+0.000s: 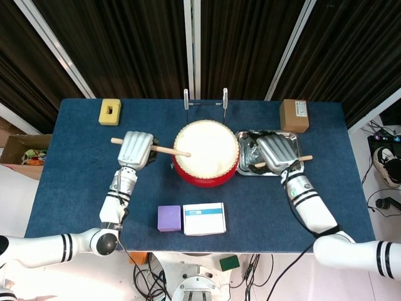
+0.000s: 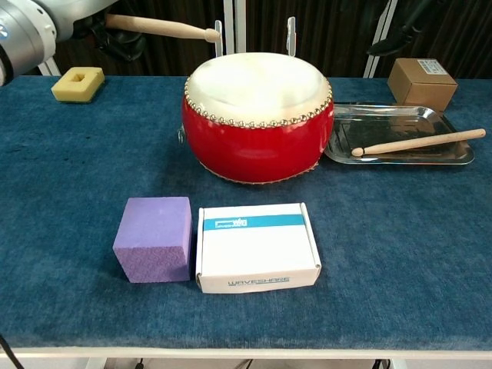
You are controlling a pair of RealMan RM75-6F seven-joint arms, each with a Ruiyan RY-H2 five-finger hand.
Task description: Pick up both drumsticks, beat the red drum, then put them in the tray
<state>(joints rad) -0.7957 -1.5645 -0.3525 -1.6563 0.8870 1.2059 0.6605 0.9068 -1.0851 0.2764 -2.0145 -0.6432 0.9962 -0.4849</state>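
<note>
The red drum (image 1: 205,154) (image 2: 257,115) stands mid-table. My left hand (image 1: 136,149) grips one wooden drumstick (image 1: 164,150) (image 2: 161,28) up in the air, its tip over the left part of the drumhead. The second drumstick (image 1: 305,157) (image 2: 419,142) lies slanted in the metal tray (image 1: 243,164) (image 2: 400,121) to the right of the drum. My right hand (image 1: 277,153) hovers above the tray with nothing in it, fingers apart, and hides most of the tray in the head view. In the chest view only dark fingers (image 2: 403,31) show at the top right.
A purple cube (image 2: 154,238) and a white box (image 2: 257,246) sit in front of the drum. A yellow sponge (image 2: 78,83) lies at the far left and a cardboard box (image 2: 421,82) behind the tray. Two metal posts (image 1: 186,98) stand behind the drum.
</note>
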